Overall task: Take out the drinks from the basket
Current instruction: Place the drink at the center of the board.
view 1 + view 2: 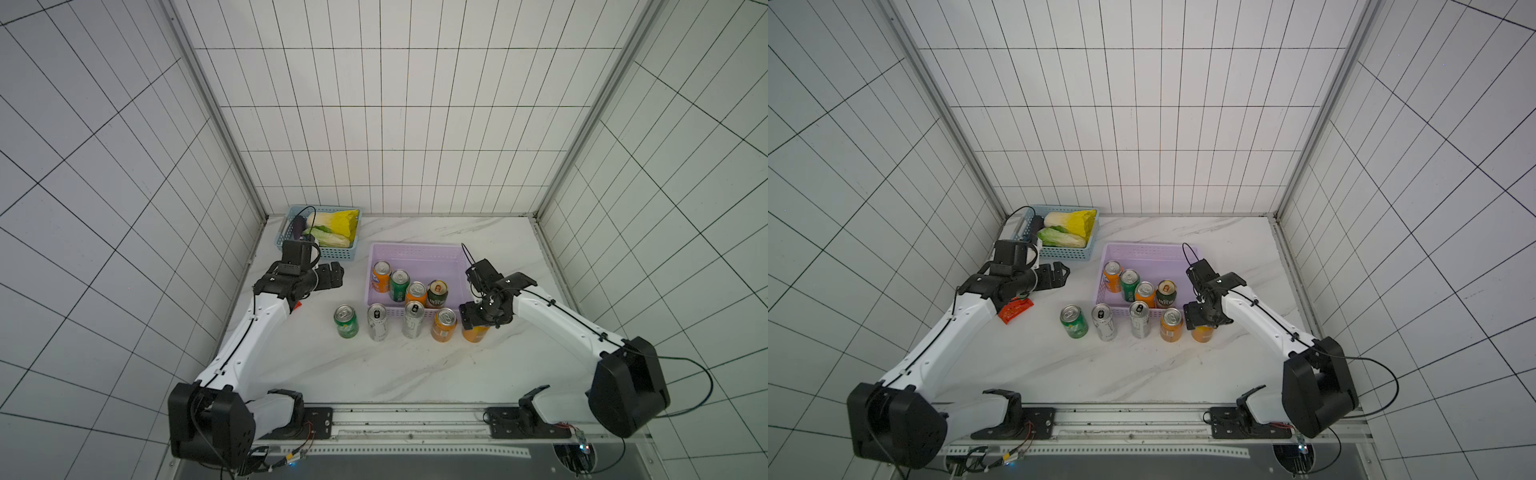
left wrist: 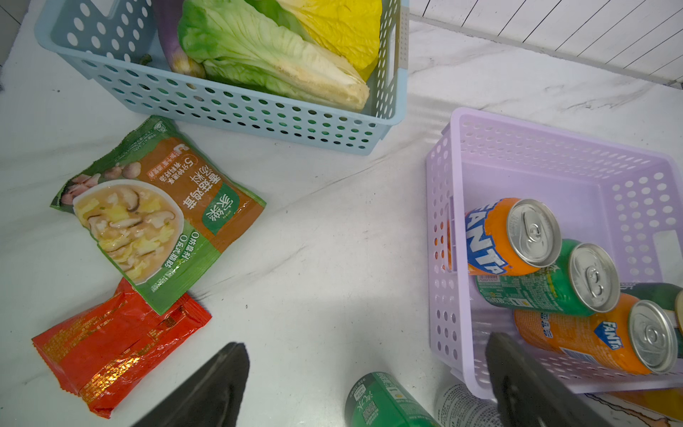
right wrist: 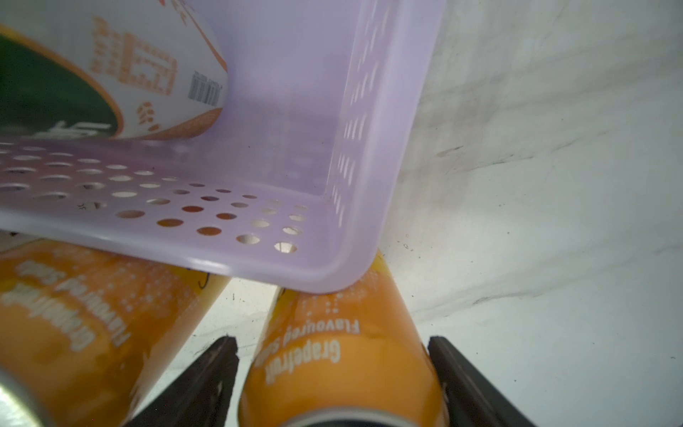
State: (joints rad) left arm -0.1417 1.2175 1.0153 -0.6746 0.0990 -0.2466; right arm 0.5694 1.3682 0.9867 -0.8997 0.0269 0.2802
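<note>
Orange can point(image 3: 343, 369) sits inside the parted right gripper point(image 3: 332, 342): best rise straight, clearing the basket point(image 3: 295, 266); left gripper point(image 2: 366, 342) wide.

Four cans point(image 1: 399, 284) stood inside the basket point(image 1: 415, 246), front-left; five cans point(image 1: 413, 319) lined the tabletop point(image 1: 374, 374) just before it.

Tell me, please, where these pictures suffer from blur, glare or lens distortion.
In both top views the wide lens splays the tiled walls. In the right wrist view the near orange can is soft, while the basket corner is sharper. In the left wrist view the red packet glints and the soup packet reads crisply.
</note>
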